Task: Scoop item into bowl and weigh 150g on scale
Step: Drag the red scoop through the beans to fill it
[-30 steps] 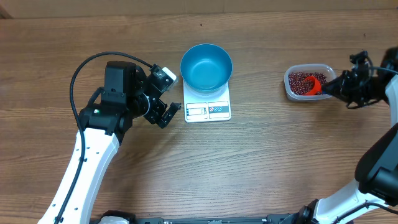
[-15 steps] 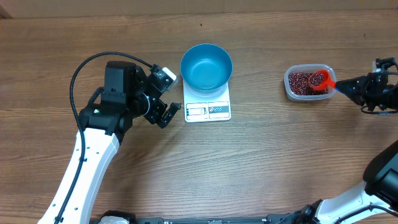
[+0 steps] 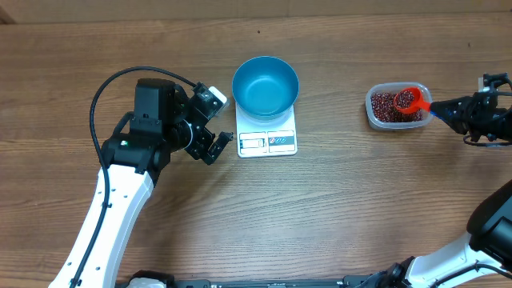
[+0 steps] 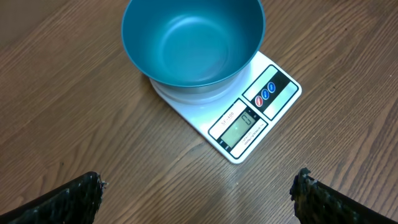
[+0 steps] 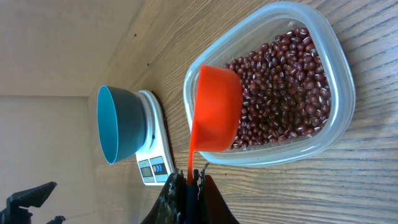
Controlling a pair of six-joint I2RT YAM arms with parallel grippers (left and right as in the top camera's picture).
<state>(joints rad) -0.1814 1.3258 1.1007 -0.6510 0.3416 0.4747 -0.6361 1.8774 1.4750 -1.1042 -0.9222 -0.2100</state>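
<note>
We hold the red scoop [image 3: 408, 100] over the tub [image 3: 372, 114] of beans [image 5: 286, 87] at the right of the counter [image 3: 336, 208]; the blue bowl [image 3: 266, 86] sits on the scale [image 3: 268, 144] at mid-counter.

Our right gripper [image 3: 438, 110] has its jaws closed on the scoop's thin handle. The cup sits just left of the jaws, over the right part of the clear tub, and from above we see dark beans in it. The bowl stands empty on the far part of the white scale, well to the left of the tub and well apart from the right jaws. Our left gripper [image 3: 218, 147] hovers just left of the scale with its jaws spread wide, gripping nothing. In its wrist view the bowl and scale lie ahead of the fingertips, untouched.
</note>
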